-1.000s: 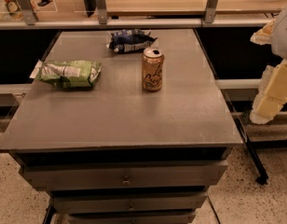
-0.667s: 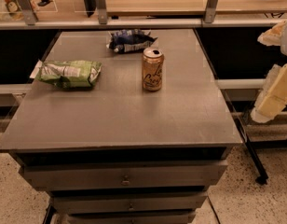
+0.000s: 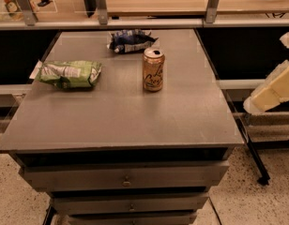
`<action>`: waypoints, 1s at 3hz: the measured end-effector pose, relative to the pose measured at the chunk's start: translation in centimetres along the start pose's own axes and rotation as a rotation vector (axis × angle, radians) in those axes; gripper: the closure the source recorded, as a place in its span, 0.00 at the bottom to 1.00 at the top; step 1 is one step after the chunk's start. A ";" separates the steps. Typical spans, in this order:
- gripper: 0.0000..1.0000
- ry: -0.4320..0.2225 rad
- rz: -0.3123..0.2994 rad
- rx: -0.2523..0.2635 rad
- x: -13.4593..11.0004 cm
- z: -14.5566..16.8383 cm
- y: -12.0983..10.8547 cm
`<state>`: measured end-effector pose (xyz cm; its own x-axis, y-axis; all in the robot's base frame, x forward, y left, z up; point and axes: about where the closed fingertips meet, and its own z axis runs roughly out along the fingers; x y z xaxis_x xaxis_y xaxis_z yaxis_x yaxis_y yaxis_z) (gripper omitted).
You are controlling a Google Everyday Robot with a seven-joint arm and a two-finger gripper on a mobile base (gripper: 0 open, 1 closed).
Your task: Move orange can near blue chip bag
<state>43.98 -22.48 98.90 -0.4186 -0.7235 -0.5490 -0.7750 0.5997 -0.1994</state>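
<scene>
Camera view, looking down on a grey metal table [image 3: 121,121] with drawers below. The orange can [image 3: 154,70] stands upright in the upper middle of the frame, untouched. The blue chip bag [image 3: 130,41] lies crumpled just above and left of it, near the table's far edge; the two are close but apart.

The gripper [image 3: 271,91] shows only as pale cream parts at the right edge of the frame, off the table and well apart from the can. It is fully open.

The task appears to be at the reaching step. The next move likely calls for travelling leftward to the can, gripping its body, then a short shift toward the upper left.

A light green chip bag [image 3: 69,73] lies at the left, clear of that path. Nothing stands between gripper and can.
</scene>
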 end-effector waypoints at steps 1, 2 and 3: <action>0.00 -0.062 0.101 0.099 -0.4 0.3 -0.8; 0.00 -0.124 0.137 0.109 -0.8 1.1 -1.4; 0.00 -0.222 0.097 0.042 -1.5 2.2 -2.2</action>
<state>47.39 -21.97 98.44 -0.3720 -0.5721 -0.7310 -0.7140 0.6796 -0.1684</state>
